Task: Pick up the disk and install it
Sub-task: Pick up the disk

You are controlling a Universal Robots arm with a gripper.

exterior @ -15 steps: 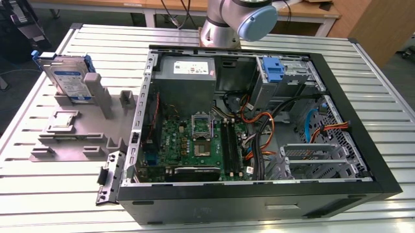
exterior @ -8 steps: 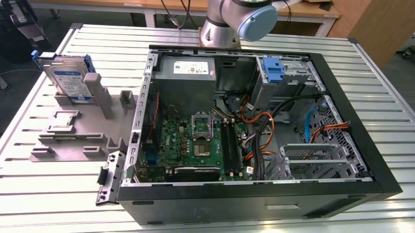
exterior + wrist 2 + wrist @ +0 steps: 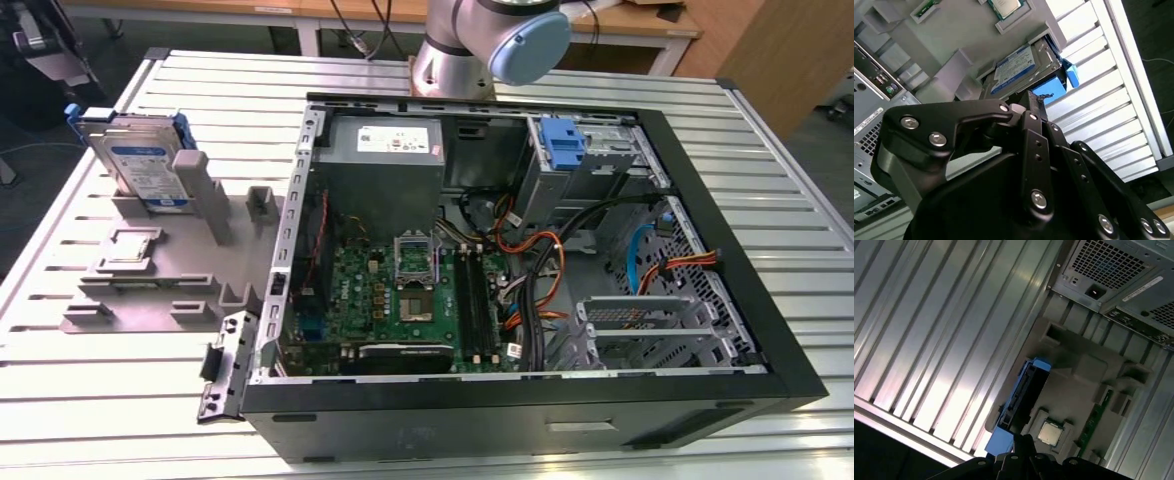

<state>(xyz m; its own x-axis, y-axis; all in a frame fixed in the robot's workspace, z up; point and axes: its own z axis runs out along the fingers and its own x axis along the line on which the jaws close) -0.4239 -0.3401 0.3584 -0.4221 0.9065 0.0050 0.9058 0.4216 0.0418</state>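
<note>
ribbed silver tabletop [image 3: 80, 400], slats glaring white under strong light. behind it, a pale wooden desk [image 3: 641, 25] on white legs; wooden panel [image 3: 781, 50] at the exterior view's right; dark floor [image 3: 34, 170].

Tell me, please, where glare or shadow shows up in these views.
First wrist view: strong glare on the table near the disk. Second wrist view: the table's slats wash out white. Exterior view: even light, mild shadow inside the computer case.

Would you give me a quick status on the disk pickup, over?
Gripper apart from disk, aimed at it. Disk upright in grey fixture beside case. Nothing seen between them.
</note>
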